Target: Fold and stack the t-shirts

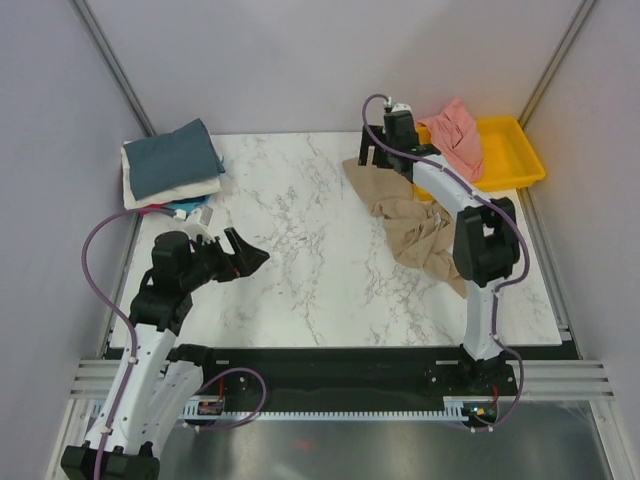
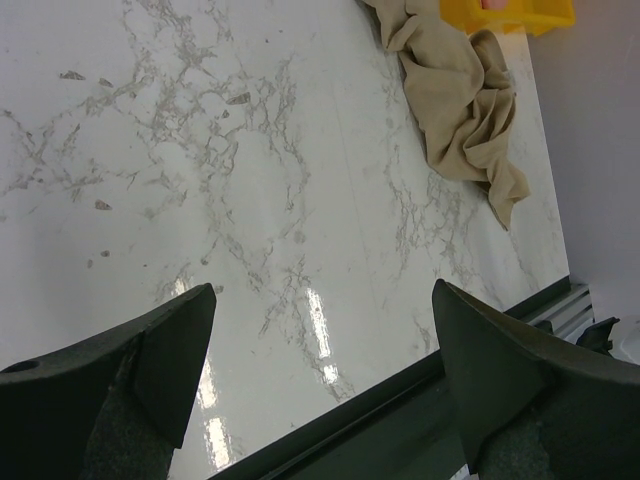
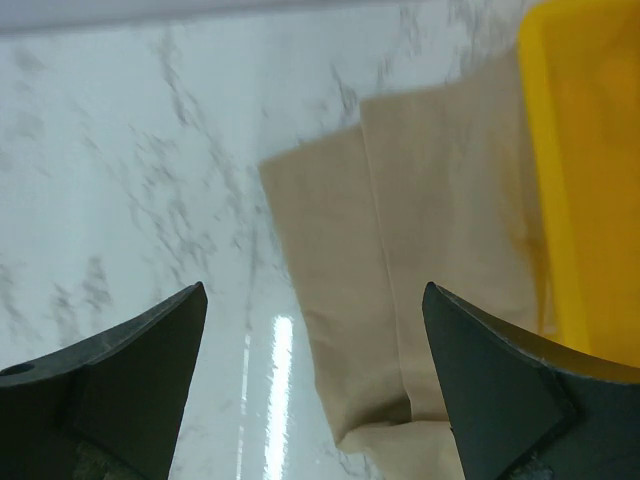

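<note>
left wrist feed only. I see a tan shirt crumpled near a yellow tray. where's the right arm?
Observer: The right gripper is over the far end of the tan shirt, beside the yellow tray, fingers open and empty.
Operator: anything in the tray?
Observer: A salmon-pink shirt, bunched and spilling over its far rim.
Operator: folded ones?
Observer: They are stacked at the far-left corner of the table, slate-blue shirt on top, cream shirt under it.

Lab cell: grey panels (image 1: 300,60), aluminium framing (image 1: 110,55)
</note>
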